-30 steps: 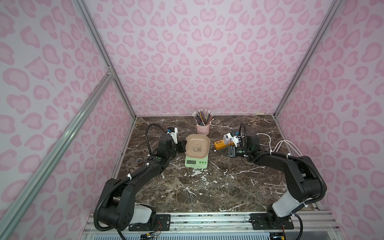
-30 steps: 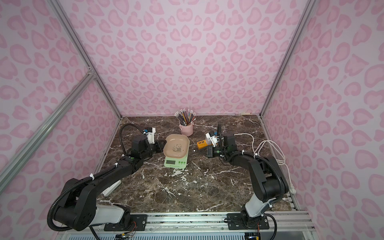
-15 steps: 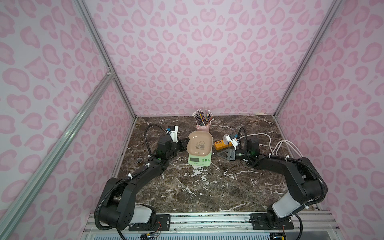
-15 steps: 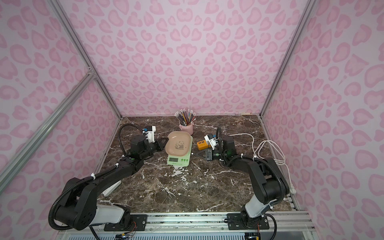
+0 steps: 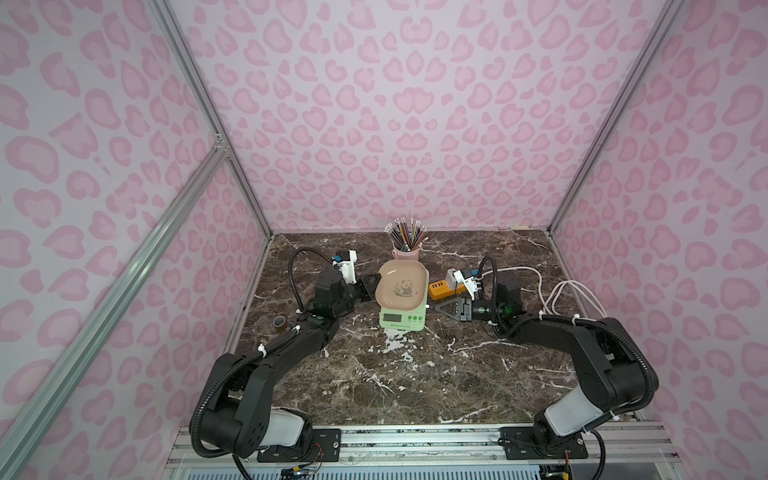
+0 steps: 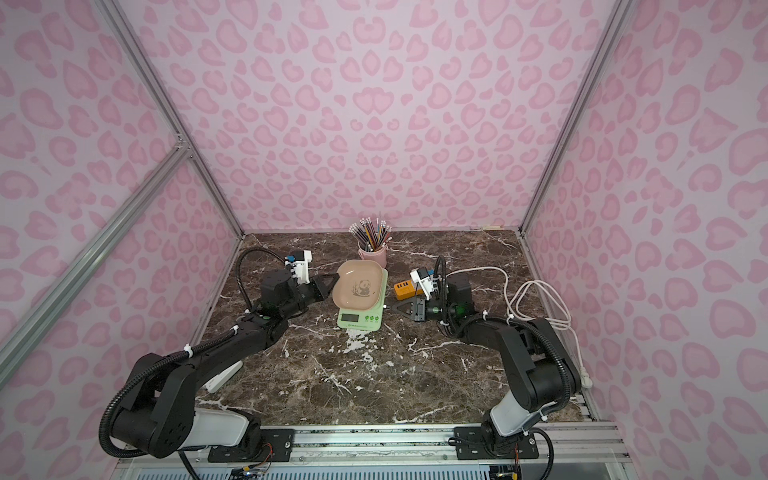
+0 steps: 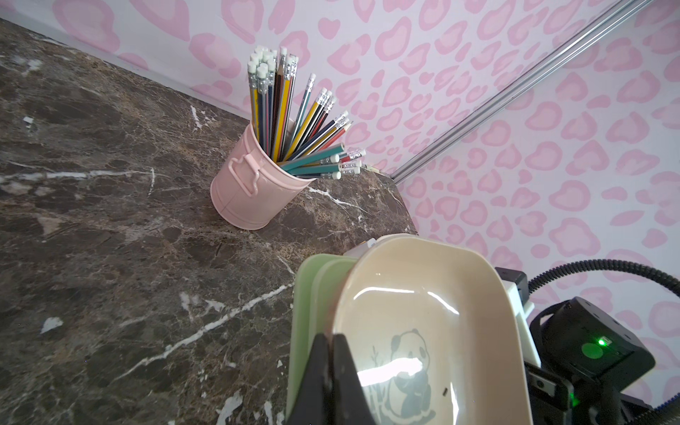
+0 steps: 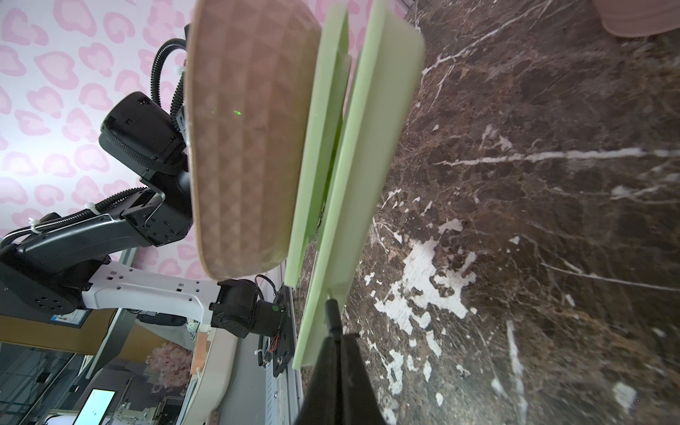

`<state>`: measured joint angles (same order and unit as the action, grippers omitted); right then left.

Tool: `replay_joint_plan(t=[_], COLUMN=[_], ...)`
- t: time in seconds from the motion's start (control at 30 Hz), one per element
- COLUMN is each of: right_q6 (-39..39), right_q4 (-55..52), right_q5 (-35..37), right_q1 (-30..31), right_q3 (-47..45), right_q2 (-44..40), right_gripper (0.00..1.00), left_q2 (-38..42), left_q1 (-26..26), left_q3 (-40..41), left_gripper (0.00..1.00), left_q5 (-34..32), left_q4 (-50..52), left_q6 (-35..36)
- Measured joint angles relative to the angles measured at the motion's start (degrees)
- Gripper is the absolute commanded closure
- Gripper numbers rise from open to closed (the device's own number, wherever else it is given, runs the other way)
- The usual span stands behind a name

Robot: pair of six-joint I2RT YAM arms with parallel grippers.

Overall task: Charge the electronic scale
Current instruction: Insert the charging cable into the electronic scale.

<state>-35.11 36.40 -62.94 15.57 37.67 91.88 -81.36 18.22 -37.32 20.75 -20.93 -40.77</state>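
The electronic scale (image 5: 402, 320) is held up above the worktop (image 5: 374, 374). Its tray (image 5: 401, 286) sits tilted and off-centre, overhanging the scale's left side. At that side the left pincer (image 7: 332, 340) is closed on the tray rim, with one finger inside the tray and one outside. At the scale's right side the right pincer (image 8: 336, 340) is clamped on a small black plug (image 8: 332, 312). The plug tip lies at the side edge of the green base; whether it is inserted cannot be determined. Just behind the scale stands a pink cup of pencils (image 5: 405, 249). Beside the scale's right rear lies an orange power strip (image 5: 440, 289), with a white cable (image 5: 552, 291) looping farther right.
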Motion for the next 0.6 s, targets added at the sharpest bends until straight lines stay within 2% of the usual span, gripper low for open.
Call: replay_joint_plan(t=[0.6], right_q6=[-0.92], right_q4=[0.72], right_q5=[0.02], right_q1=[1.36], right_q3=[-0.68], right_q2=[-0.68], right_gripper=[1.0], left_q2=[1.09], left_q1=[-0.02], left_q3=[0.11], left_gripper=[0.95], left_q5=[-0.7], left_q4=[-1.77], left_q6=[-0.66])
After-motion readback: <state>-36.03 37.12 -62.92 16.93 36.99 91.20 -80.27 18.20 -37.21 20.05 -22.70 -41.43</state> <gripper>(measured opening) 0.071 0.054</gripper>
